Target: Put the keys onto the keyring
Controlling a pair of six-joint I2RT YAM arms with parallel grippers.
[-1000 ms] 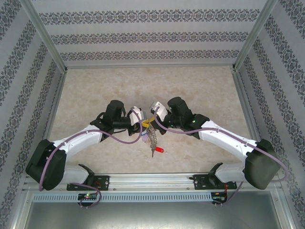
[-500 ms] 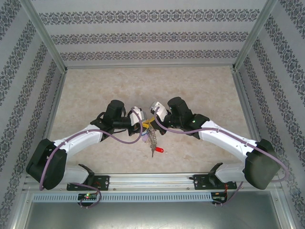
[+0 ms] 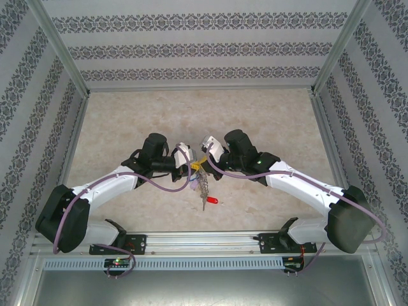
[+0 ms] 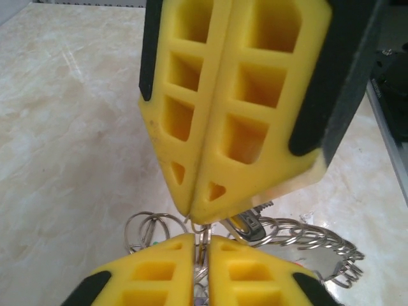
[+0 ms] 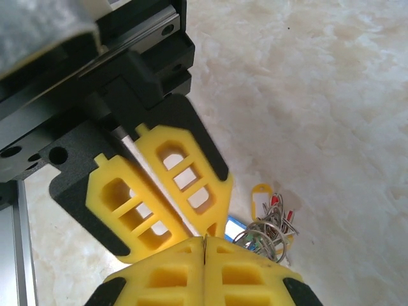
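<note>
The two grippers meet tip to tip over the middle of the table. My left gripper (image 3: 190,165) (image 4: 201,240) is shut on a thin wire loop of the keyring (image 4: 305,233). My right gripper (image 3: 203,160) (image 5: 204,241) is shut too, with a sliver of the same metal wire at its tips. The keyring's bundle of rings and small keys (image 3: 203,184) (image 5: 269,231) hangs below both grippers. A red tag (image 3: 214,201) trails at its lower end. A yellow tag (image 5: 260,194) and a blue tag (image 5: 236,225) show beside the bundle. A key (image 4: 249,224) dangles just under the right fingers (image 4: 255,127).
The beige marble tabletop (image 3: 268,115) lies open around the arms. Patterned walls and metal frame posts (image 3: 322,89) enclose it on three sides. The mounting rail (image 3: 204,241) runs along the near edge.
My left gripper's jaws have closed from slightly apart onto the wire loop. Both arms and the hanging bundle have stayed where they were.
</note>
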